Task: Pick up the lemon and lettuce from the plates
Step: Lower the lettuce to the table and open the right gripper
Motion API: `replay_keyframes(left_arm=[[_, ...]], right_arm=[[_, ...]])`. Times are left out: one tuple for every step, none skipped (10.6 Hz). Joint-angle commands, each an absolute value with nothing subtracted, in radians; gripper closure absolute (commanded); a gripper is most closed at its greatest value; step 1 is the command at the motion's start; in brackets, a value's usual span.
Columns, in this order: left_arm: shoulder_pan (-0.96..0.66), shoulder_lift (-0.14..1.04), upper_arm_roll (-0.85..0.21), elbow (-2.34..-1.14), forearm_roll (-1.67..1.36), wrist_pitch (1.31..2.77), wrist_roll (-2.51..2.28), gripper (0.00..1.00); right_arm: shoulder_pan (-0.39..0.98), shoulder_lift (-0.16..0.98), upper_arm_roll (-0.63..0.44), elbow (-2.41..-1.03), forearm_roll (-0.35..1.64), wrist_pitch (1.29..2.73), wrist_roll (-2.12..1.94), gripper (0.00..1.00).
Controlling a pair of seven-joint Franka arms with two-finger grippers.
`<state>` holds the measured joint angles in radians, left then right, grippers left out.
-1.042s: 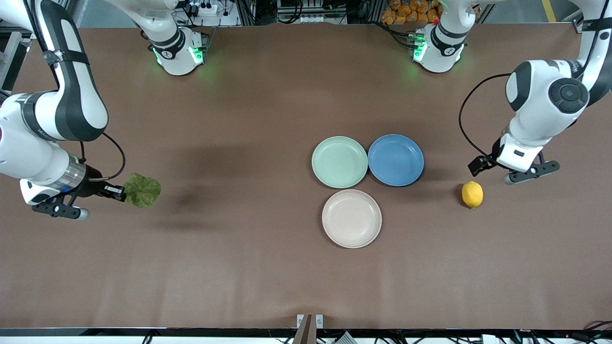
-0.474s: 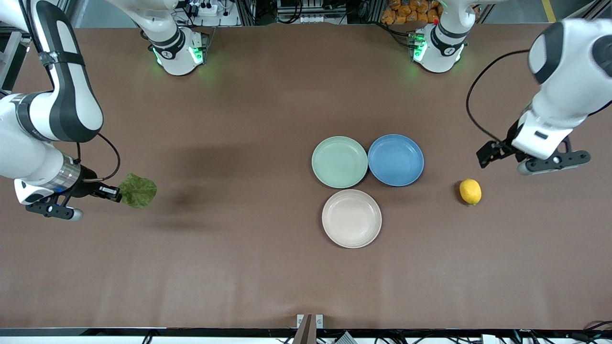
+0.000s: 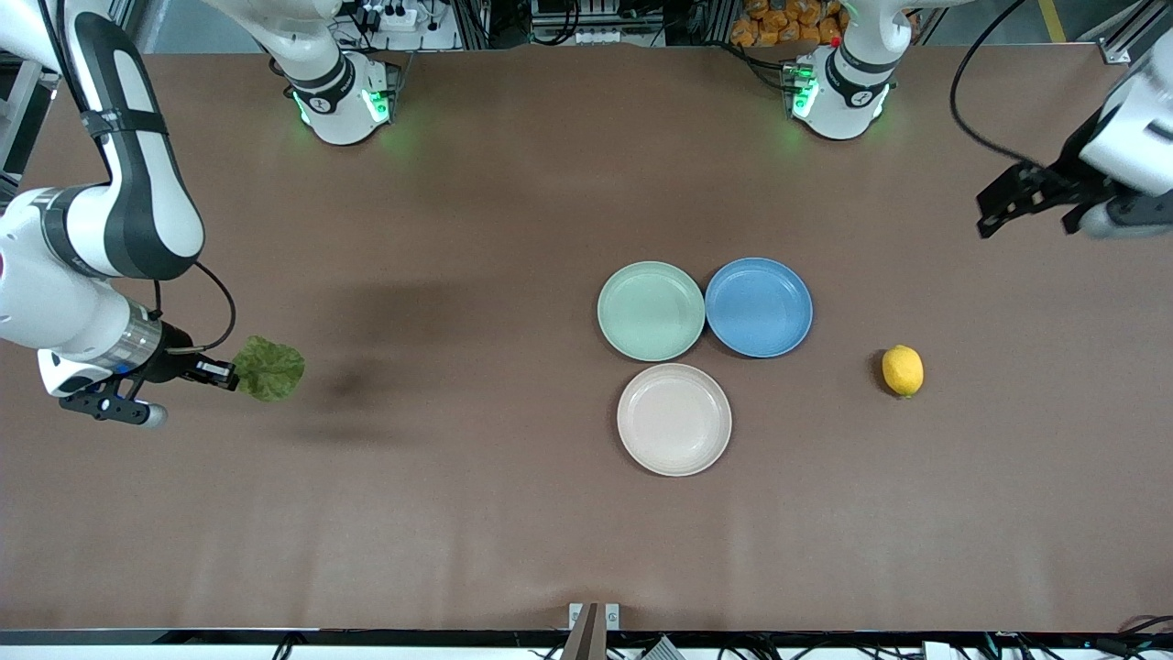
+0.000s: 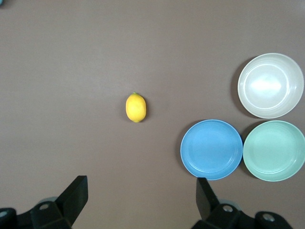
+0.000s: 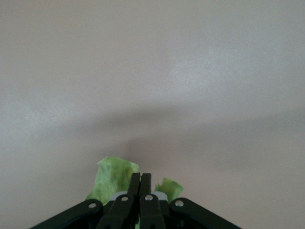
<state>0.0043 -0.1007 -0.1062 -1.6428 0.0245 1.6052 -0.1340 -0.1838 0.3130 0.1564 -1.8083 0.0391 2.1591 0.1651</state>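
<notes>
The yellow lemon (image 3: 903, 370) (image 4: 136, 107) lies on the bare table, toward the left arm's end from the plates. My left gripper (image 3: 1026, 209) (image 4: 141, 192) hangs high over that end of the table, open and with nothing between its jaws. The lettuce (image 3: 268, 368) (image 5: 113, 177), a crinkled green leaf, is pinched by my right gripper (image 3: 225, 371) (image 5: 140, 179), which is shut on it well above the table at the right arm's end. The mint plate (image 3: 651, 311) (image 4: 274, 150) and the beige plate (image 3: 674, 419) (image 4: 270, 85) have nothing on them.
A blue plate (image 3: 759, 307) (image 4: 212, 149) with nothing on it touches the mint plate, on the side toward the left arm's end. The beige plate sits nearer the front camera than both. Brown table surface stretches between the plates and the lettuce.
My left gripper has risen and drawn away from the lemon toward the table's end, still open. The lemon stays on the table. My right gripper and the lettuce have barely shifted.
</notes>
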Motion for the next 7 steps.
replay_keyframes(left_arm=[[0.009, -0.075, -0.103, -1.582, 0.014, 1.549, -0.103, 0.00], [0.009, -0.075, -0.106, -1.580, 0.015, 1.548, -0.103, 0.00], [0.009, -0.075, -0.109, -1.572, 0.014, 1.539, -0.082, 0.00], [0.008, -0.075, -0.110, -1.554, 0.011, 1.526, -0.042, 0.00], [0.009, -0.074, -0.109, -1.549, 0.006, 1.510, -0.014, 0.00], [0.009, -0.072, -0.106, -1.549, -0.001, 1.508, -0.008, 0.00], [0.011, -0.068, -0.104, -1.549, -0.029, 1.506, -0.008, 0.00]], right_arm=[[-0.198, 0.318, 0.169, -1.821, 0.029, 2.189, 0.153, 1.00], [-0.199, 0.330, 0.169, -1.819, 0.029, 2.201, 0.155, 1.00], [-0.201, 0.342, 0.169, -1.819, 0.029, 2.219, 0.153, 1.00], [-0.199, 0.353, 0.169, -1.819, 0.029, 2.236, 0.153, 1.00], [-0.199, 0.365, 0.169, -1.821, 0.029, 2.258, 0.153, 1.00], [-0.199, 0.382, 0.169, -1.821, 0.029, 2.278, 0.153, 1.00], [-0.198, 0.408, 0.169, -1.828, 0.029, 2.314, 0.153, 1.00]])
